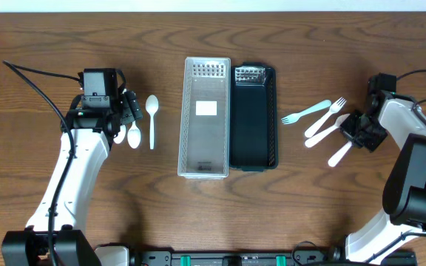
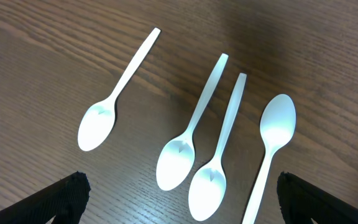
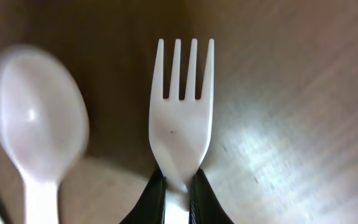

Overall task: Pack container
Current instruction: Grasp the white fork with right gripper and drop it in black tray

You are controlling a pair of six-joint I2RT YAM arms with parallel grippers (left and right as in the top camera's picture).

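- Right wrist view, bottom centre: the right gripper (image 3: 178,190) is clamped on the neck of a white plastic fork (image 3: 181,118), tines pointing to the top of the frame.
- Left of that fork, a blurred white spoon (image 3: 39,124) lies bowl uppermost.
- Left wrist view, bottom corners: the left gripper (image 2: 179,202) stands with its fingers (image 2: 64,199) wide apart, holding nothing.
- Between and beyond them, four white spoons (image 2: 188,134) rest on the wooden table (image 2: 36,62); three lie bowl-down in the frame, the rightmost reversed.
- Overhead view, centre: a clear tray (image 1: 205,117) and a black tray (image 1: 254,118) sit side by side, touching, long edges vertical.
- Centre right, loose forks (image 1: 307,113) lie near the right gripper.
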